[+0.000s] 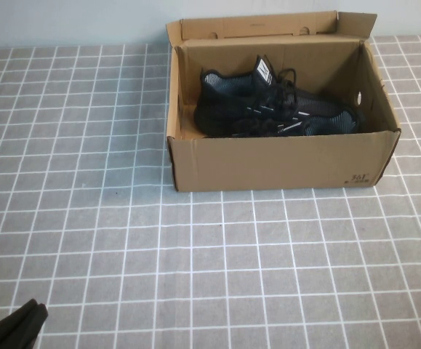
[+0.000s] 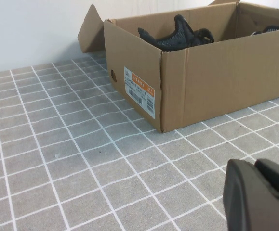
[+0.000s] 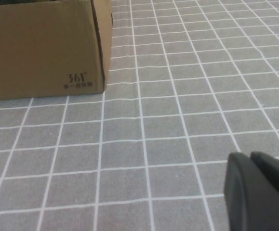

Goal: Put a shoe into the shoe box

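Sneaker (image 1: 268, 105) lying inside shoe box (image 1: 275, 163) on bench (image 1: 195, 254). Left pincer (image 2: 262, 195) and right pincer (image 3: 259, 192) hovering low near bench, fingers pressed together, gripping nothing. Risking only a nudged box if reaching again.

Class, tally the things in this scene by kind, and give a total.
Black shoes inside the box: 2
Cardboard shoe box: 1
Grippers: 2, the left gripper parked near-left of the box and the right gripper near-right of it, both with jaws shut
Total: 5

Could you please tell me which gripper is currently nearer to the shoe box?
Hard to call. The left gripper sits at the table's near left corner, well short of the shoe box; the right gripper is outside the high view, also short of it.
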`<action>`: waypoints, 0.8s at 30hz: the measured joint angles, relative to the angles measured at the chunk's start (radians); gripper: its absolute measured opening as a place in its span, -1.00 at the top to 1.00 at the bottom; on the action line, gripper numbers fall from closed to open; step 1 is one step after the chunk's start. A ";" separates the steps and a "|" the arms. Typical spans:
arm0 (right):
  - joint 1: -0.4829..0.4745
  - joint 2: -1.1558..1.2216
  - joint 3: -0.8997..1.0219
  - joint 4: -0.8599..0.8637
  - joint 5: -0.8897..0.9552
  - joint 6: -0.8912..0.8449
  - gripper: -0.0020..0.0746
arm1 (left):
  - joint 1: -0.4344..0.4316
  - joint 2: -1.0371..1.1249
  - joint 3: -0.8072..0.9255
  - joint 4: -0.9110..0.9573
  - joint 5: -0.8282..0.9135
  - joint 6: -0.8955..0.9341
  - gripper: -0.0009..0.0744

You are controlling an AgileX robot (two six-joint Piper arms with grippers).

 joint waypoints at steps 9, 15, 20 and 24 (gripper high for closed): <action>0.000 0.000 0.000 0.000 0.000 0.000 0.99 | 0.000 0.000 0.000 0.000 0.000 0.000 0.97; 0.000 0.000 0.000 0.000 0.000 0.000 0.99 | 0.000 0.000 0.000 0.000 0.000 0.000 0.97; 0.000 0.000 0.000 0.000 0.001 0.000 0.99 | 0.000 0.000 0.000 0.000 0.000 0.000 0.97; 0.000 0.000 0.000 0.000 0.001 0.000 0.99 | 0.001 0.000 0.000 0.001 -0.018 0.000 0.97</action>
